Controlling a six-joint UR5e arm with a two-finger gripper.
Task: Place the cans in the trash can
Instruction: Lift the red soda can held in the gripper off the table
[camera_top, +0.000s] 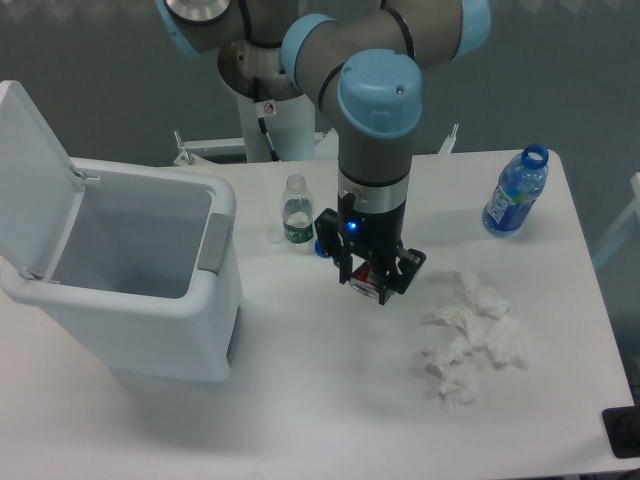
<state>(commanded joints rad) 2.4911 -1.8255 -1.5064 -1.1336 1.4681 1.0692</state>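
My gripper (368, 281) points down over the middle of the table, to the right of the trash can. A small red can (366, 277) with a silver end shows between the two dark fingers, which are closed on its sides. It is mostly hidden by the fingers, and I cannot tell whether it rests on the table or hangs above it. No other can is in view. The trash can (150, 330) is a large white bin at the left, with its lid (30, 170) flipped up and open and a grey panel (212, 243) on its right side.
A small clear bottle with a green label (296, 212) stands just left of the gripper. A blue-labelled water bottle (516, 192) stands at the back right. Crumpled white tissues (470, 338) lie to the right front. A dark object (622, 432) sits at the table's right front corner.
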